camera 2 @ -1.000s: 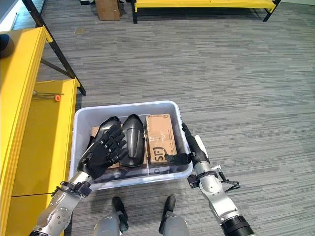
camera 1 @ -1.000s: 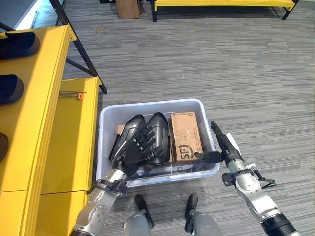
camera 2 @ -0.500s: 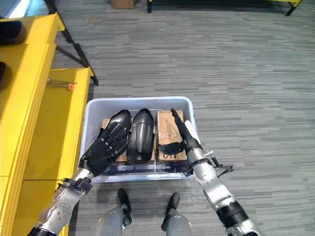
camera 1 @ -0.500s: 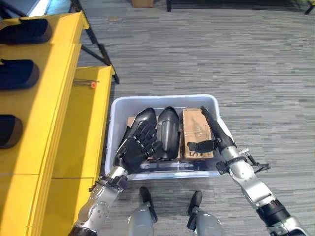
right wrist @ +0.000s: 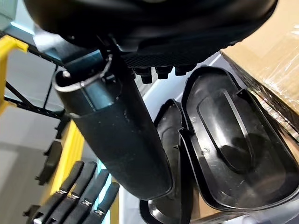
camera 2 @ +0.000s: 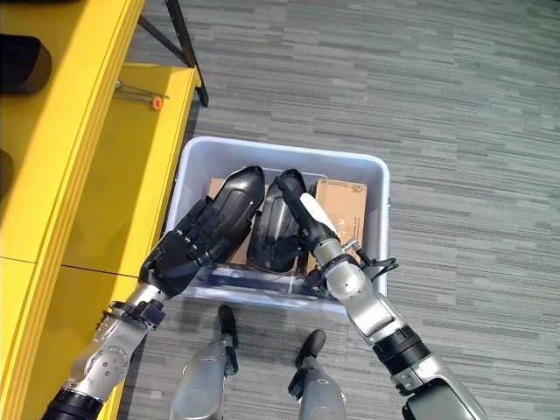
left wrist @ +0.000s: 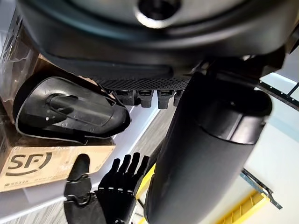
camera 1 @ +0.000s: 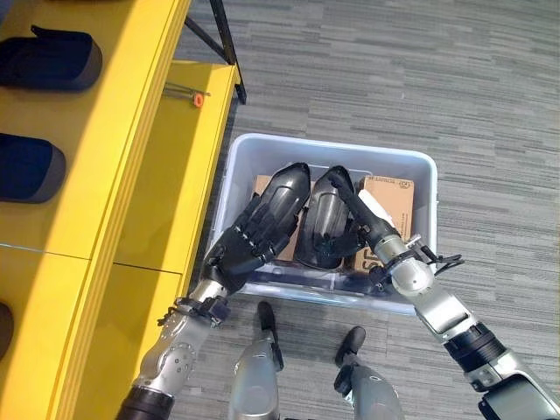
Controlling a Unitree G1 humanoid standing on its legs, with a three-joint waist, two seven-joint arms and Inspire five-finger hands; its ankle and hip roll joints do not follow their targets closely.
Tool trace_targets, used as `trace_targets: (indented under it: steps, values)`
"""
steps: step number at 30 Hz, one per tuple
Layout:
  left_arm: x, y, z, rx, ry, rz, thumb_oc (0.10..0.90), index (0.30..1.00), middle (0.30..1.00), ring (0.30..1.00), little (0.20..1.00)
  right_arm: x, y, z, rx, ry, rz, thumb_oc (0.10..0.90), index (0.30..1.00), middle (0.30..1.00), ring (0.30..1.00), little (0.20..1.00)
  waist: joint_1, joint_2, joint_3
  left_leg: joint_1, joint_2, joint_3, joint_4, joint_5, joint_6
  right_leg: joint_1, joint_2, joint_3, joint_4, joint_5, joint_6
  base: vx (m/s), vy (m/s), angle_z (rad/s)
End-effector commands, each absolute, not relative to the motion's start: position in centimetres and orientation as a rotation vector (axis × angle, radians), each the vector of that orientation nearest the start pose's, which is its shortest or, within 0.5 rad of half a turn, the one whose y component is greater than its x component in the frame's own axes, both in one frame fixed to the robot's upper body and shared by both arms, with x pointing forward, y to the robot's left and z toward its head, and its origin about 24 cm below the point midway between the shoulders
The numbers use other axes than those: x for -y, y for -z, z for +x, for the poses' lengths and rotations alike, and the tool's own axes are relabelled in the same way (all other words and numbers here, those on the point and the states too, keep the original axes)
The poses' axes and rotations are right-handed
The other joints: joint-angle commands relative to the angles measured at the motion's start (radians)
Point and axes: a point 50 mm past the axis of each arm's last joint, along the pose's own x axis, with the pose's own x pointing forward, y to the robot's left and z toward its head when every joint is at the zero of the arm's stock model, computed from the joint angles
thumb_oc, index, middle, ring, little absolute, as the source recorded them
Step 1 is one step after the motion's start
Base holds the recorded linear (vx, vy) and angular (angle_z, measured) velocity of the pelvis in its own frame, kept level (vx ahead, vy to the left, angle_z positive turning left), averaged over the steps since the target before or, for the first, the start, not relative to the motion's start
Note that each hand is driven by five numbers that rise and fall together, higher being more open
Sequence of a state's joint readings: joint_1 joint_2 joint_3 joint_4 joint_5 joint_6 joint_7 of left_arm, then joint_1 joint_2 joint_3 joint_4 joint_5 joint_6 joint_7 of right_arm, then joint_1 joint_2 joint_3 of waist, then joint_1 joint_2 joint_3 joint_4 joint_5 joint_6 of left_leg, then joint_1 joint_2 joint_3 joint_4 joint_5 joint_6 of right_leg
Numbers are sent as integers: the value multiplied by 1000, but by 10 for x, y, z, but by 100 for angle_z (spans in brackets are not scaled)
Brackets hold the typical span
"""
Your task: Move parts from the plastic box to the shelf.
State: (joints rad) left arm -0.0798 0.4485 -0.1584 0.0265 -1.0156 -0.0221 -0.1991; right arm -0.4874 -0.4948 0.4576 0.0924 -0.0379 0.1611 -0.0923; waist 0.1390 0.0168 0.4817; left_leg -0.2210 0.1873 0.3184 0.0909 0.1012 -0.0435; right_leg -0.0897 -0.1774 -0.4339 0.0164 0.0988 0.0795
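Observation:
A clear plastic box point(camera 1: 325, 145) on the floor holds two black shell-shaped parts side by side and a cardboard box point(camera 1: 390, 192) at its right. My left hand point(camera 1: 248, 243) hovers open above the left black part point(camera 1: 285, 186), fingers straight. My right hand hovers above the right black part point(camera 1: 321, 229), fingers straight and open. The right wrist view shows this part point(right wrist: 230, 140) close past the thumb. Neither hand is curled round anything.
The yellow shelf point(camera 1: 131, 131) runs along the left, close to the box, with dark parts point(camera 1: 51, 58) lying on its upper level. A small orange-tipped tool point(camera 1: 198, 100) rests on the lower yellow ledge. Grey carpet lies to the right and beyond the box.
The camera has swung towards the shelf. My right hand has moved from outside the box's right wall, over the cardboard box, to the right black part. The left hand stays above the left part.

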Motion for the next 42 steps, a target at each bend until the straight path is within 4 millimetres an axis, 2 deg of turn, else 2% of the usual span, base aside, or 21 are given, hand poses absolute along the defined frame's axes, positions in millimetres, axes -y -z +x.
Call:
trace_targets:
  steps: [1,7,11,17,25,29,42]
  values:
    - [-177,-118,265,264,415,-517,900,1000,1000,1000,1000,107,-162,324,376,-252,-699,900,1000,1000,1000,1000,-10,4,-62,-31,12,-41,15,-39,-53,-47,-63,55,201,-198,36,-34,12,4]
    - [-185,-128,264,343,293,-526,900,1000,1000,1000,1000,109,-165,320,368,-218,-774,900,1000,1000,1000,1000,-21,24,-33,-54,8,-56,20,-40,-51,-112,-69,66,257,-211,30,-45,47,5]
    - [-189,-148,264,422,250,-547,900,1000,1000,1000,1000,103,-188,319,422,-227,-892,900,1000,1000,1000,1000,-17,39,-4,-81,-1,-67,15,-37,-50,-182,-83,64,319,-224,28,-107,-3,7]
    - [-188,-148,263,406,265,-546,900,1000,1000,1000,1000,99,-198,316,428,-266,-959,900,1000,1000,1000,1000,-15,36,5,-79,-5,-65,10,-38,-49,-196,-83,61,332,-225,27,-20,-15,6]
    - [-190,-152,262,426,225,-541,900,1000,1000,1000,1000,96,-197,309,385,-341,-1085,900,1000,1000,1000,1000,-23,31,10,-76,-6,-58,5,-39,-48,-204,-86,65,334,-222,34,0,0,0]
    - [-188,-153,262,419,249,-531,900,1000,1000,1000,1000,96,-206,309,403,-322,-1148,900,1000,1000,1000,1000,-23,31,16,-76,-9,-54,5,-41,-45,-212,-92,67,332,-213,39,-8,-4,0]
    - [-183,-155,262,421,284,-541,900,1000,1000,1000,1000,102,-208,308,366,-254,-1298,900,1000,1000,1000,1000,-36,36,31,-91,-13,-49,15,-46,-41,-234,-97,80,338,-210,46,0,0,0]
